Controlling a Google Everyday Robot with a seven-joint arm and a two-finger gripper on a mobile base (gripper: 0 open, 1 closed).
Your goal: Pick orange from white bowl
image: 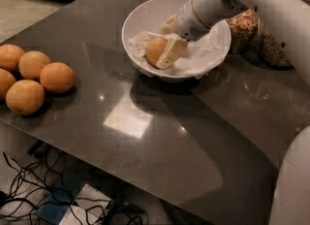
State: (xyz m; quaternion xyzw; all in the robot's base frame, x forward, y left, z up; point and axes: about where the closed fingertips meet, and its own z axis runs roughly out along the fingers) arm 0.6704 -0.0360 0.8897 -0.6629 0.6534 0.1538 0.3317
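Camera view: end effector (163, 42) inside white bowl (131, 21) on glossy dark table (145, 166).

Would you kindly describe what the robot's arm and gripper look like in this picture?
The arm has smooth, rounded white casings with a few small dark dots. Its wrist is a white cylinder with a thin tan band. The gripper, down in the white bowl by the orange, is cream and wedge-shaped. No cables or lettering show on it.
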